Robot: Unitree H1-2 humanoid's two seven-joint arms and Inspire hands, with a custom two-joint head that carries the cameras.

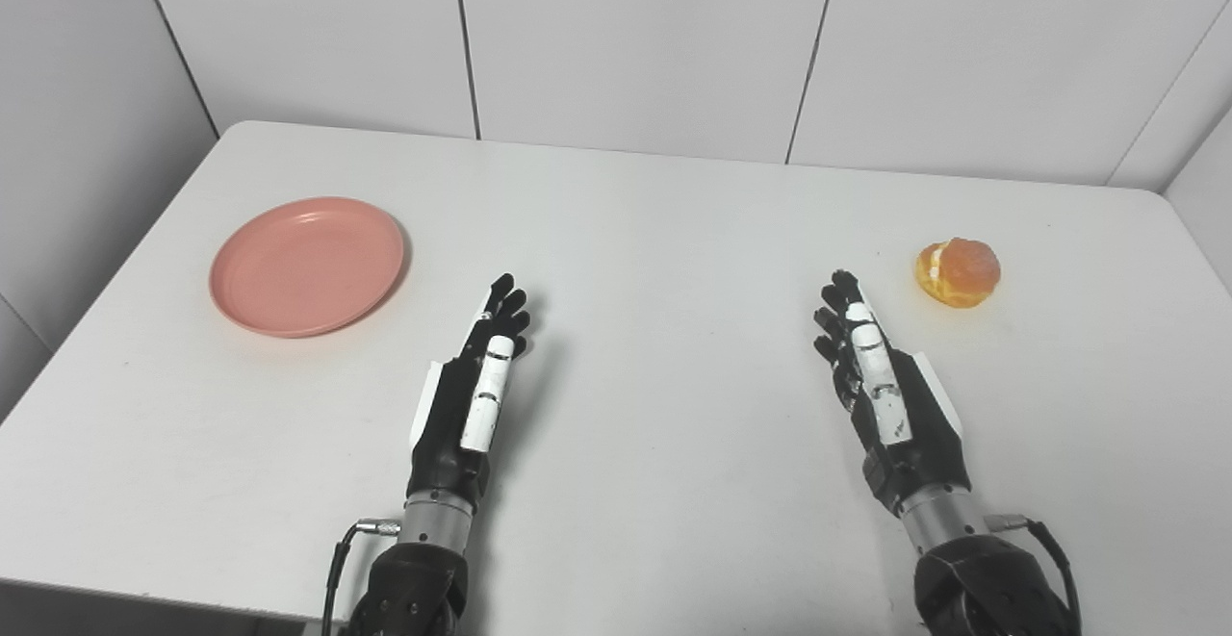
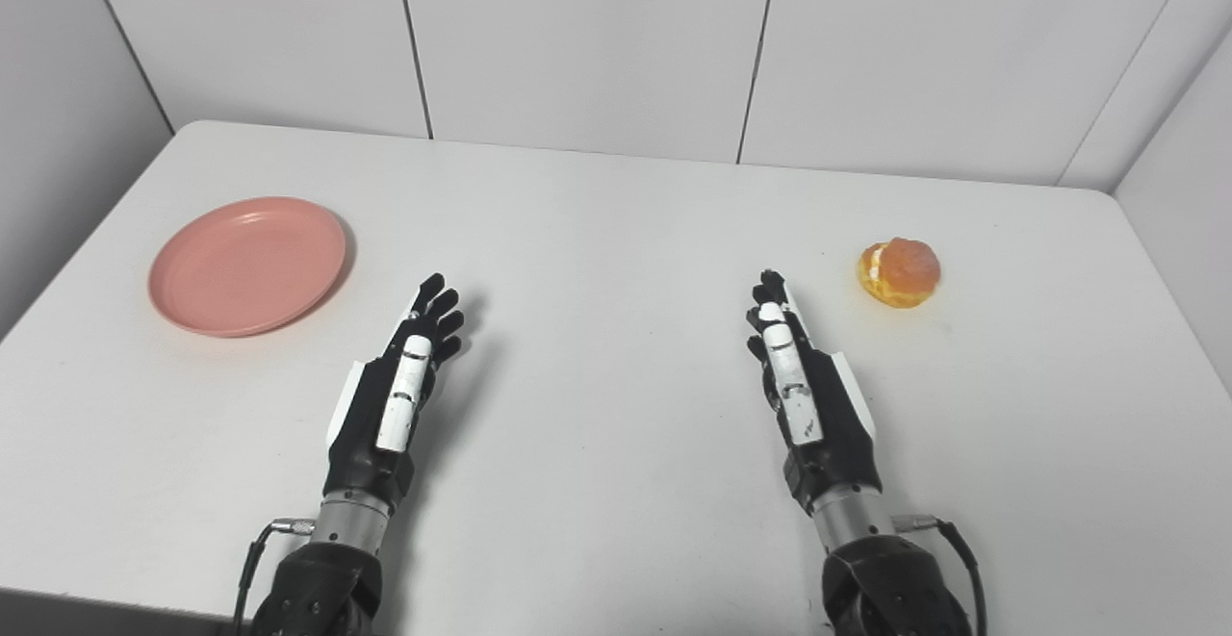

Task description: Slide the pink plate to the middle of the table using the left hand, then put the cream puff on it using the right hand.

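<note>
A pink plate (image 1: 306, 266) lies empty on the left side of the white table (image 1: 654, 232). A golden cream puff (image 1: 958, 272) with white filling sits on the right side. My left hand (image 1: 472, 386) is open with fingers stretched out, held edge-up, to the right of the plate and nearer to me, apart from it. My right hand (image 1: 878, 376) is open the same way, left of the cream puff and nearer to me, not touching it. Both hands are empty.
White panelled walls (image 1: 635, 39) close off the table at the back and on both sides. The table's front edge (image 1: 144, 597) runs under my forearms.
</note>
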